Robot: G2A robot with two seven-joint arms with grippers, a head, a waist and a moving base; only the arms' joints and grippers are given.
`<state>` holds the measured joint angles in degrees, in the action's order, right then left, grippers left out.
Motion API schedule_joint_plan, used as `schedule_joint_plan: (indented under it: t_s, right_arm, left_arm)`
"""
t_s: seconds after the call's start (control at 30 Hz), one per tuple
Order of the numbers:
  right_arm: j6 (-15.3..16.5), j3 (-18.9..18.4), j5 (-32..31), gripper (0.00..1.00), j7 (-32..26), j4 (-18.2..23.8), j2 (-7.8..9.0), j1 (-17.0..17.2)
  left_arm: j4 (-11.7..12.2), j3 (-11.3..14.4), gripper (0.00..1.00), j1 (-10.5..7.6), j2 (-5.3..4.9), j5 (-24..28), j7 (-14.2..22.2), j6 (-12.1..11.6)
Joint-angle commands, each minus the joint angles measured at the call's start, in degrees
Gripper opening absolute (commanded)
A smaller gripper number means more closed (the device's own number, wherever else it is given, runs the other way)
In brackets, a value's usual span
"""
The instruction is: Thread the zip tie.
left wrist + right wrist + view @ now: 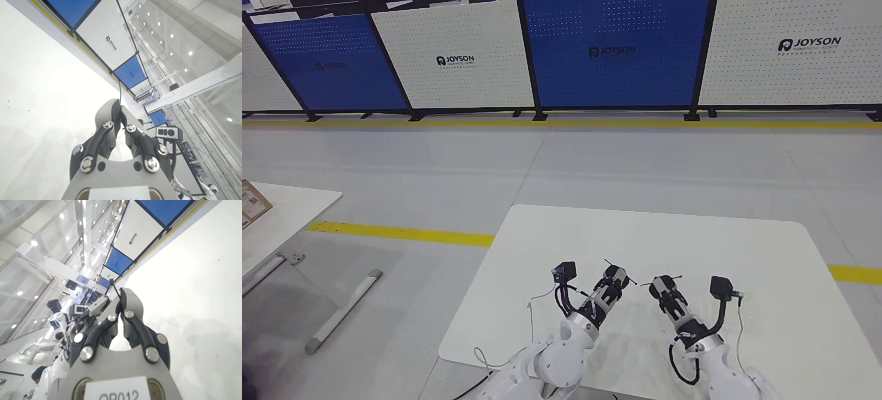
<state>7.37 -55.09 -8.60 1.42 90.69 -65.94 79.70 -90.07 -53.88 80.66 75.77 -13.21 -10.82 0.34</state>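
Note:
Two thin black zip ties are held over the white table (722, 250), near its front edge. My left gripper (615, 278) (120, 106) is shut on one strap, and the tail end (120, 91) sticks straight out past its fingertips. My right gripper (661, 288) (121, 294) is shut on the other tie, with the square head (111, 281) poking out beyond its pads. The two grippers sit close together, tips angled toward each other, a small gap between them. The part of each tie inside the fingers is hidden.
The tabletop is bare white with open room ahead and to both sides. A second white table (282, 210) stands off to the left across the floor. Blue and white partition panels (612, 50) line the back behind a yellow floor line.

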Motion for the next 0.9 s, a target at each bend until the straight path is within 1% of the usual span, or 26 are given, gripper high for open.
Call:
schedule_joint_plan:
  t_s: [0.0,0.37,0.47,0.53,0.73,0.87]
  right_arm:
    - [0.5,-0.1,0.3,0.00,0.0,-0.5,-0.20,-0.2]
    - [0.9,-0.3,0.6,0.00,-0.1,-1.0,-0.42,-0.3]
    - [0.9,-0.3,0.6,0.00,-0.1,-1.0,-0.42,-0.3]
    - [0.9,-0.3,0.6,0.00,-0.1,-1.0,-0.42,-0.3]
    - [0.9,-0.3,0.6,0.00,-0.1,-1.0,-0.42,-0.3]
    - [1.1,-1.0,0.5,0.00,0.2,-0.7,-0.57,0.5]
  left_arm:
    - [0.0,0.0,0.00,0.00,0.00,0.0,0.0,0.0]
    - [0.1,0.1,0.00,0.05,0.01,-0.6,0.0,-0.2]
    - [0.1,0.4,0.00,0.28,0.14,-1.9,-1.6,-1.1]
    - [0.1,0.8,0.00,0.47,0.26,-2.0,-2.0,-1.5]
    - [0.1,0.8,0.00,0.47,0.26,-2.0,-2.0,-1.5]
    - [0.2,0.6,0.00,0.46,0.26,-2.3,-2.3,-1.2]
